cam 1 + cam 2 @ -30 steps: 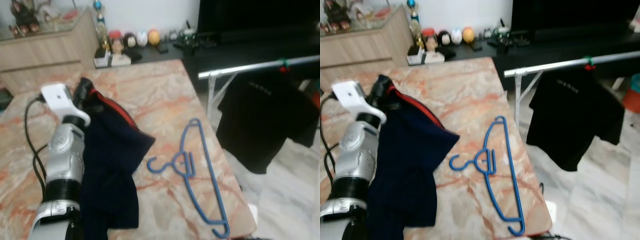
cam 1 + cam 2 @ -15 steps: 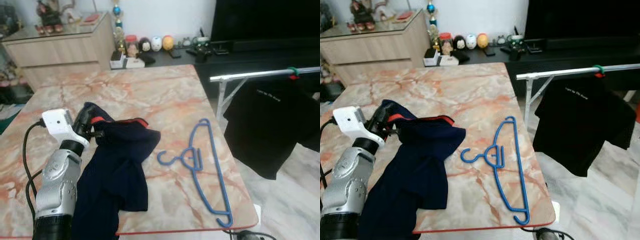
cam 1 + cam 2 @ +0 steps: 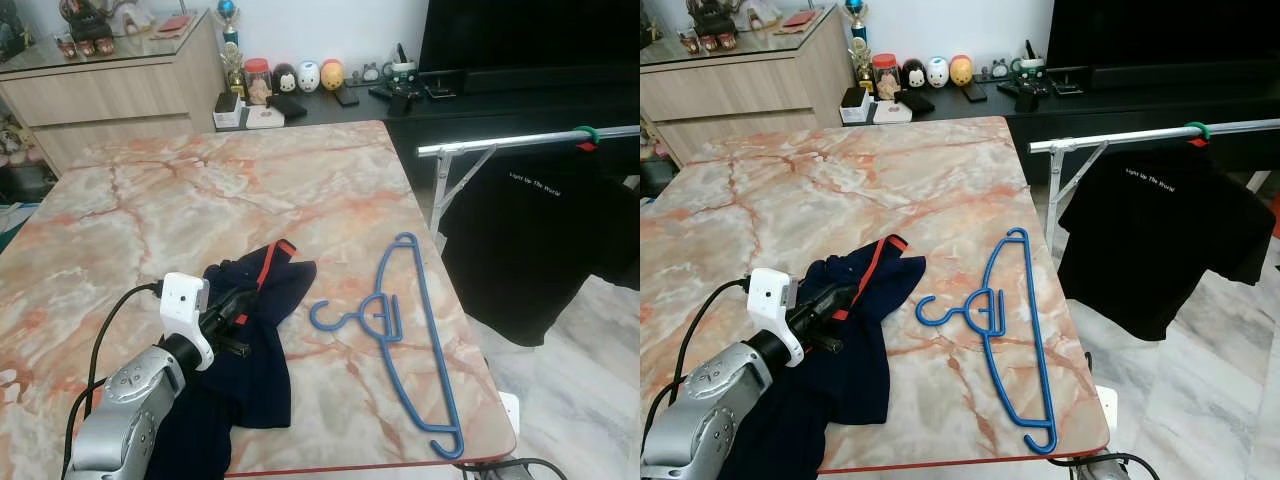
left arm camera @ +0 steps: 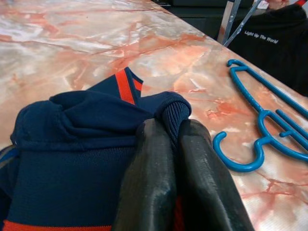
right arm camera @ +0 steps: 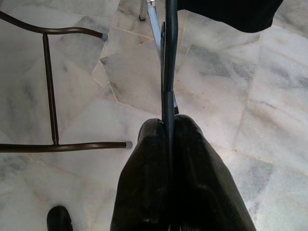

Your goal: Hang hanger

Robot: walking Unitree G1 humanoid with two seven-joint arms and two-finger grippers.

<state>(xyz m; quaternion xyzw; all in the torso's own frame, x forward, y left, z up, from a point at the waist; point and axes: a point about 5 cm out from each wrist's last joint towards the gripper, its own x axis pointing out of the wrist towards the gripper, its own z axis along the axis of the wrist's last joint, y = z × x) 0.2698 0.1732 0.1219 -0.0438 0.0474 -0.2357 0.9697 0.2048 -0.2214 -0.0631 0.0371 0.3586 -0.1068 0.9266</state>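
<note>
Since the earlier frame the left arm has been lowered, and the navy garment (image 3: 245,350), then held up, is now laid on the marble surface (image 3: 200,200) at its near left. In the eye views, the blue hanger (image 3: 405,335) is seen lying flat to the right of the garment, near the right edge; a black T-shirt (image 3: 1155,230) hangs on a metal rail (image 3: 1130,135) beyond. In the left wrist view, the left pincer (image 4: 175,144) is clamped on a ribbed fold of the garment. In the right wrist view, the right pincer (image 5: 168,132) is closed on a thin dark bar (image 5: 170,57) above a tiled floor (image 5: 250,120).
</note>
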